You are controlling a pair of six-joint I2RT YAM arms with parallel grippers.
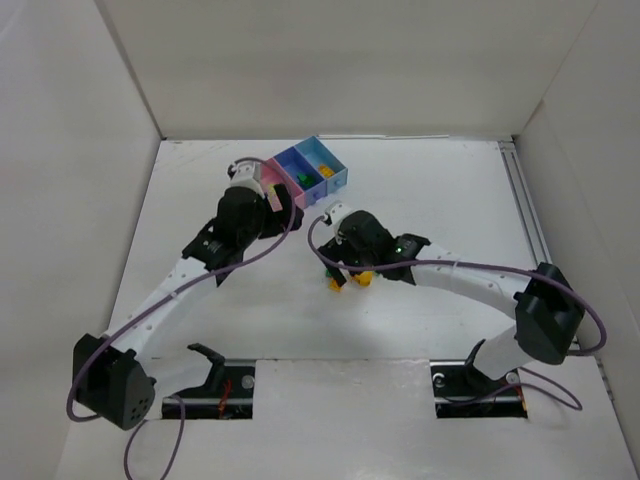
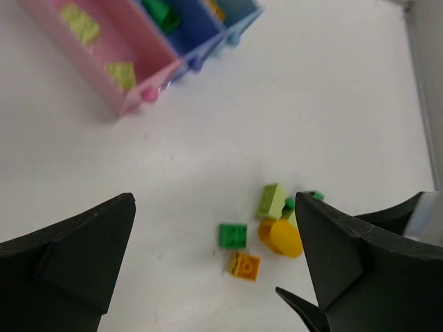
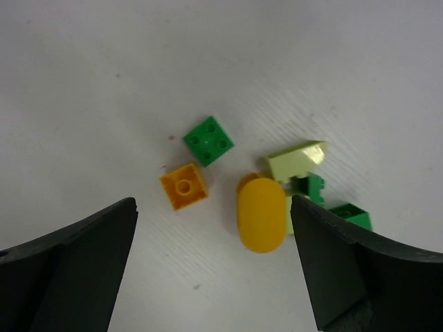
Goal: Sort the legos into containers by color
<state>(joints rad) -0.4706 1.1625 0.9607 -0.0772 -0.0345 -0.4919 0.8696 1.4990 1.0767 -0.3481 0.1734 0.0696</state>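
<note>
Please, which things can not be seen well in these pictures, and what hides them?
Top view: the left arm covers part of the pink bin; its contents show only partly.
Top view: the right arm covers the loose legos; too small to count.
Left wrist view: the top edge cuts off the light blue bin.
Right wrist view: a gripper finger hides part of one dark green brick.

The white table (image 1: 450, 210) carries three joined bins (image 1: 322, 192) and loose legos (image 3: 208, 140).
</note>
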